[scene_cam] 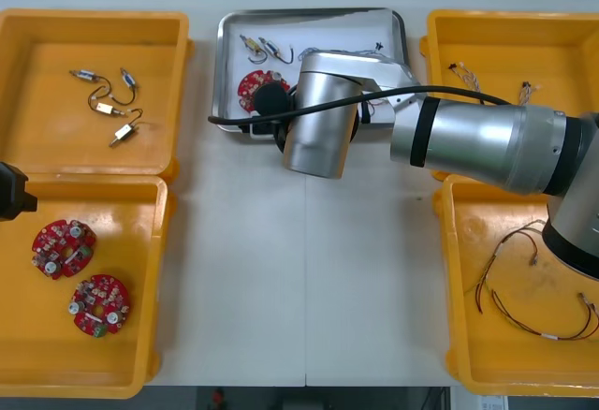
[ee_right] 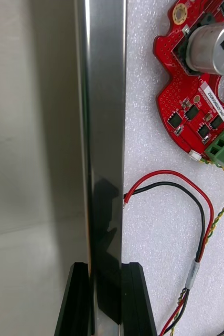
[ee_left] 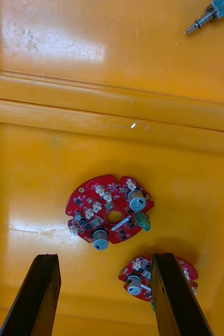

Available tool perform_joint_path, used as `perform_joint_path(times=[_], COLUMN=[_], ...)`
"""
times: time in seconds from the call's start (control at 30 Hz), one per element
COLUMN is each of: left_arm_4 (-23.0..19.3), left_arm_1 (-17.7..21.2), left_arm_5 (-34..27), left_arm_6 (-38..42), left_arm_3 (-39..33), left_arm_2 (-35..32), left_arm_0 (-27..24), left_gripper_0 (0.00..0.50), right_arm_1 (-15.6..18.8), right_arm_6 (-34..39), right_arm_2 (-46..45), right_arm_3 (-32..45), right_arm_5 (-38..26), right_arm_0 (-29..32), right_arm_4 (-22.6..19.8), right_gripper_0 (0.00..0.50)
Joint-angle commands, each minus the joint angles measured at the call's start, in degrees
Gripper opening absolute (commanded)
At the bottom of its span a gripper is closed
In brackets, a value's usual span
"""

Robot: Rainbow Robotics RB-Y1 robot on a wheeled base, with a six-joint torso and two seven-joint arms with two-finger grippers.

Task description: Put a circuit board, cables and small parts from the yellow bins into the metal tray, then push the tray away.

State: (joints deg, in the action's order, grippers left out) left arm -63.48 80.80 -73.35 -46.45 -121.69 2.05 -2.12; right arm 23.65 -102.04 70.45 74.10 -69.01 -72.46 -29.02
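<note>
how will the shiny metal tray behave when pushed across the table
The shiny metal tray looks stiff, so it should move as one piece. The right gripper pinches its thin rim, which may slip or let it swivel. On the smooth light table it probably slides easily; the round red circuit board inside may shift.

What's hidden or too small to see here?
Front view: the right arm covers part of the tray's near rim and circuit board; its small metal parts too small to identify.
Right wrist view: past the right gripper, shut on that rim, the edge cuts off board and cables.
Left wrist view: the left gripper's finger hides part of one red board.
</note>
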Motion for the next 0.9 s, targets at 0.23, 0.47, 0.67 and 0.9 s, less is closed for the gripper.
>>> perform_joint_path(times=[0.23,0.47,0.67,0.9], left_arm_4=[0.6,0.6,0.6,0.6], left_arm_1=[0.7,0.7,0.7,0.7], left_arm_5=[0.5,0.5,0.5,0.5], left_arm_6=[-0.6,-0.6,-0.6,-0.6], left_arm_3=[-1.0,-1.0,-1.0,-1.0], left_arm_2=[-2.0,-2.0,-2.0,-2.0], left_arm_0=[0.1,0.1,0.1,0.1], left_gripper_0=[0.500,0.500,0.500,0.500], right_arm_1=[-2.9,-4.2,-4.8,-4.9], right_arm_6=[-3.2,-3.4,-3.4,-3.1], right_arm_2=[-2.1,-2.1,-2.0,-2.0], right_arm_3=[-6.4,-10.8,-13.7,-14.6], right_arm_5=[8.1,13.8,18.3,19.1], right_arm_0=[-5.2,-6.6,-6.7,-6.7], right_arm_4=[-0.3,-0.2,0.4,0.4], right_gripper_0=[0.000,0.000,0.000,0.000])
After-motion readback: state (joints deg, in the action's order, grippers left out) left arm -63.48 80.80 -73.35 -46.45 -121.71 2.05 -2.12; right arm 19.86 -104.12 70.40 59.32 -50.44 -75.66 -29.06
